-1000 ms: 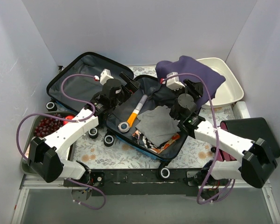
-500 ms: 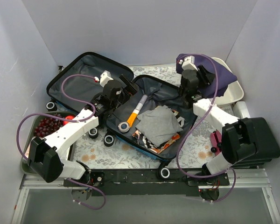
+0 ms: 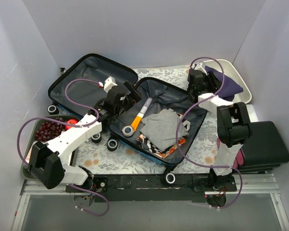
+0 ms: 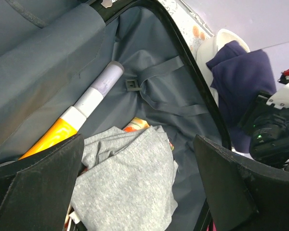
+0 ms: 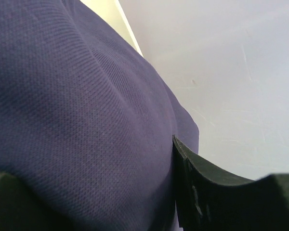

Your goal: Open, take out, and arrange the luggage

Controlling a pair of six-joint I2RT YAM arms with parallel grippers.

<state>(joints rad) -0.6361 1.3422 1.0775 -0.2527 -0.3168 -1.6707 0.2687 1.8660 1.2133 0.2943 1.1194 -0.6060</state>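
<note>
- Left gripper (image 3: 129, 90): jaws spread wide, empty, hovering over the open luggage (image 3: 82, 84); a grey cloth (image 4: 130, 187) lies just beneath its fingers.
- Right gripper (image 3: 197, 78): clamped on a navy garment (image 3: 229, 82), with a white tub (image 3: 242, 97) below.

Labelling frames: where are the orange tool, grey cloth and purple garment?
Orange tool (image 3: 137, 119): top view, orange handle.
Grey cloth (image 3: 163, 128): top view, middle.
Purple garment (image 5: 62, 106): right wrist view, fabric middle.

- luggage (image 3: 86, 67): dark grey lining, black trim, blue edge
- cloth (image 3: 163, 127): plain grey
- tube (image 3: 139, 115): orange and white
- garment (image 3: 229, 82): dark navy-purple
- tub (image 3: 239, 100): white
- table cover (image 3: 111, 159): pale floral print
- grapes (image 3: 48, 130): dark red
- flat case (image 3: 267, 142): black
</note>
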